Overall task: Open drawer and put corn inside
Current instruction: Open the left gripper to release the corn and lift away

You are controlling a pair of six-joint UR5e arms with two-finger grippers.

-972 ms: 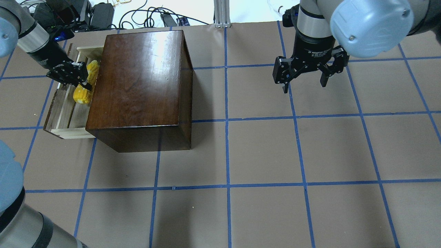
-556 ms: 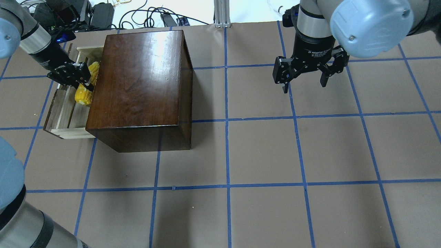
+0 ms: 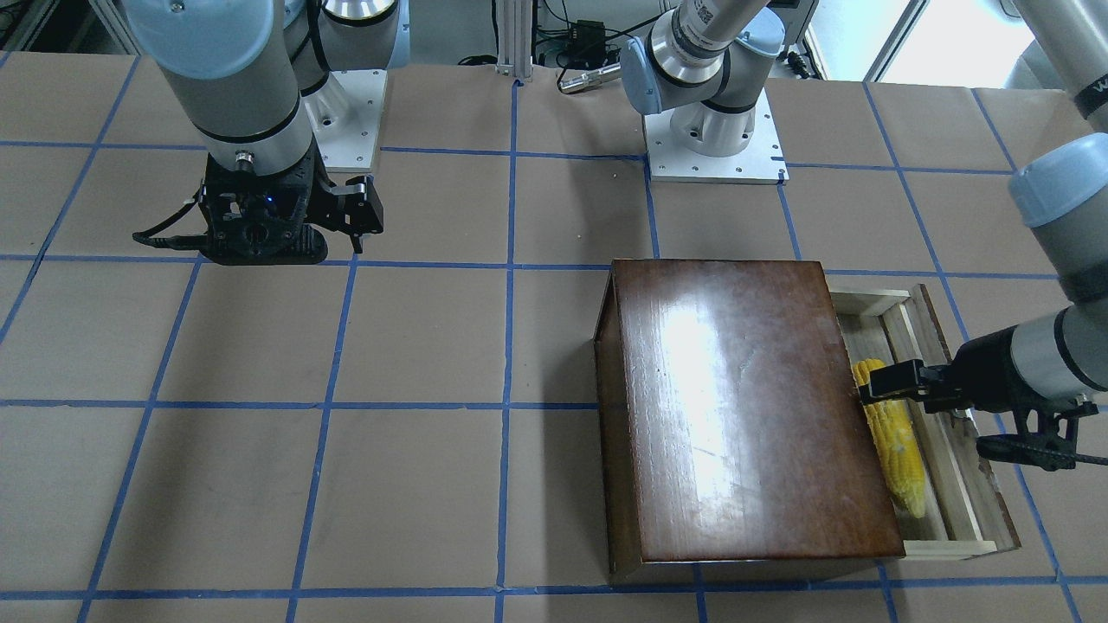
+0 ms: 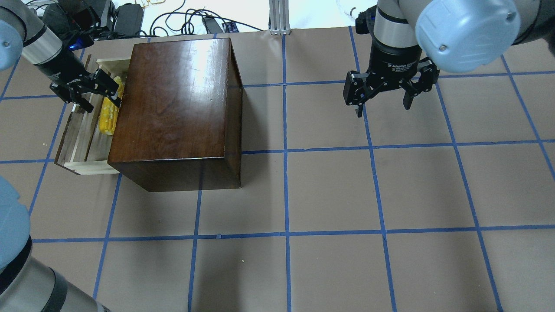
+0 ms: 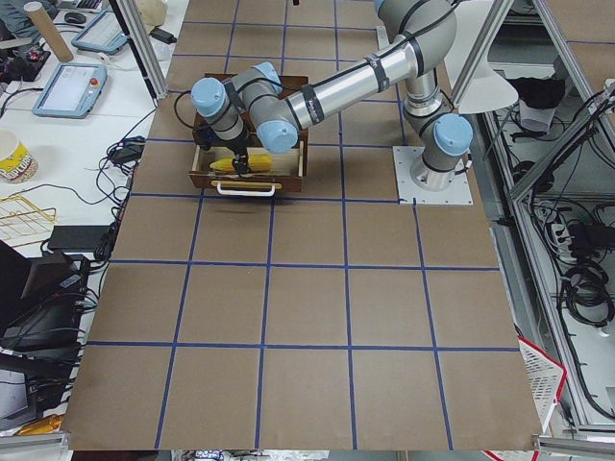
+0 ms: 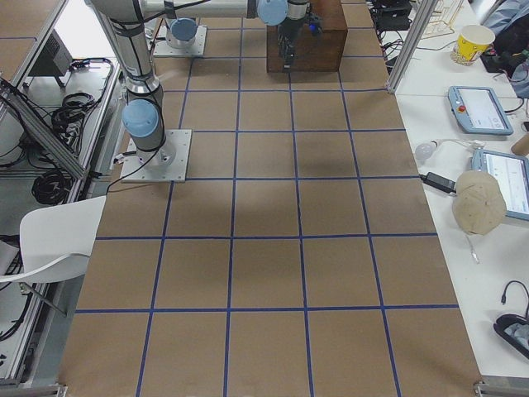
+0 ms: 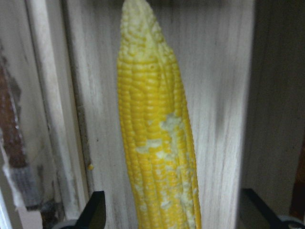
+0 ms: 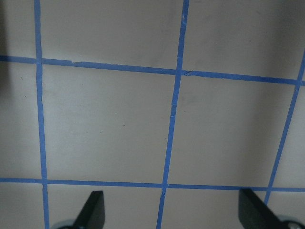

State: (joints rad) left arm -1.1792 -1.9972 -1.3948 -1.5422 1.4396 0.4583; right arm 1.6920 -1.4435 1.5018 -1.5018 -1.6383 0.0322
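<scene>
Where the drawer meets the box, the corn lies

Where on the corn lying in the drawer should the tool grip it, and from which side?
Grip the corn across its thick middle, coming straight down from above. It lies flat and lengthwise in the drawer, and the box right beside it blocks side access.

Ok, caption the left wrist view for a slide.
Corn lying lengthwise on the pale wood floor of the open drawer, the left jaws spread wide on either side, not touching it.
</scene>
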